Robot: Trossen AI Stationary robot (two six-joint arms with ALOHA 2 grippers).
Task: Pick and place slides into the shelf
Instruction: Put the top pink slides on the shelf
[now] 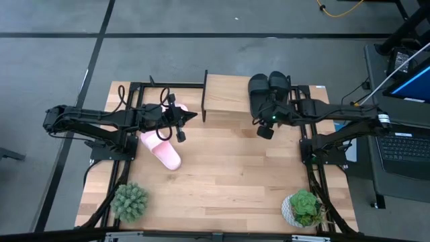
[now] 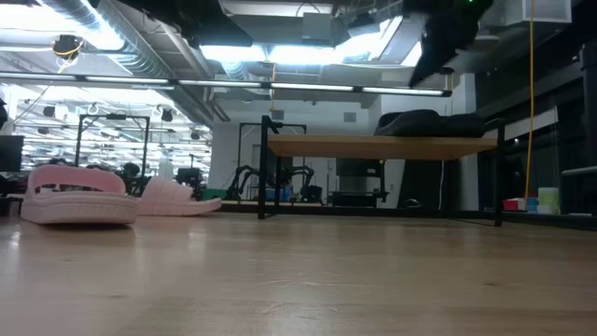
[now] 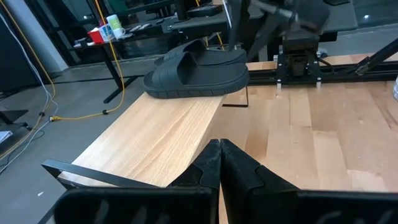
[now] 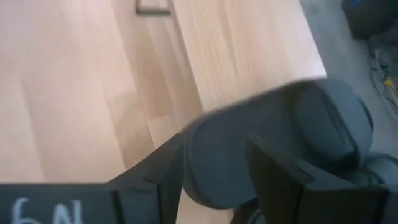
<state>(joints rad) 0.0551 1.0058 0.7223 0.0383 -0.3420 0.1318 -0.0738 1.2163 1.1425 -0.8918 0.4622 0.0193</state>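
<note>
Two black slides (image 1: 269,89) lie side by side on the right end of the shelf's light-wood top board (image 1: 227,97), also seen in the low view as black slides (image 2: 431,122) on the board (image 2: 373,147). My right gripper (image 4: 217,146) is open at their near ends, one finger on each side of a black slide's end (image 4: 273,124). My left gripper (image 3: 221,149) is shut and empty, hovering by the shelf's left end (image 3: 143,140). Two pink slides rest on the table: one (image 1: 161,151) beside the left arm, the other (image 1: 180,107) partly under it. My right gripper has its open fingers (image 4: 165,171) on either side of the near end of a black slide (image 4: 217,168), which lies flat on the shelf board. I cannot tell whether either finger touches it.
Two potted plants stand at the near corners, left (image 1: 130,202) and right (image 1: 304,207). A laptop (image 1: 406,144) sits off the table's right edge. The middle of the shelf board and the table between the plants (image 1: 222,181) are bare wood.
</note>
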